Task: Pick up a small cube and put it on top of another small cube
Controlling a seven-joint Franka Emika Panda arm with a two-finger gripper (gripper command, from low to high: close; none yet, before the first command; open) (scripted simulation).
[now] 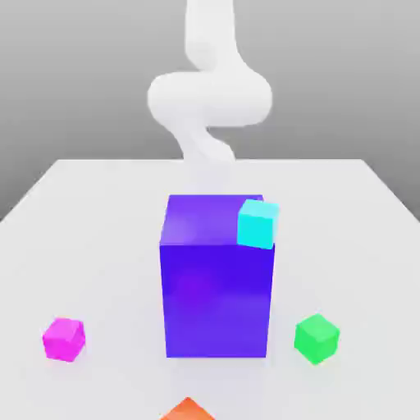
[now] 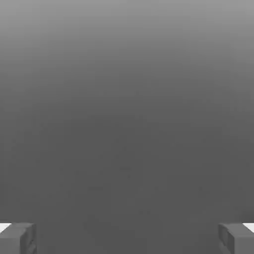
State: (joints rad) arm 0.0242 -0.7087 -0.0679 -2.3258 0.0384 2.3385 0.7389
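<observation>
The small magenta-pink cube (image 1: 64, 338) rests on the white table near the front, on the exterior view's left. The small green cube (image 1: 317, 337) sits at the same depth on the exterior view's right. A big blue-purple block (image 1: 216, 279) stands between them. My white arm (image 1: 209, 98) rises behind that block, far from both small cubes. In the hand view my gripper (image 2: 127, 238) is open, its two grey fingertips (image 2: 20, 238) set wide apart with nothing between them, facing a plain grey surface.
A small cyan cube (image 1: 257, 223) sits on the top right corner of the big block. An orange object (image 1: 187, 408) pokes in at the front edge. The white table (image 1: 98, 246) stretches out on both sides of the block.
</observation>
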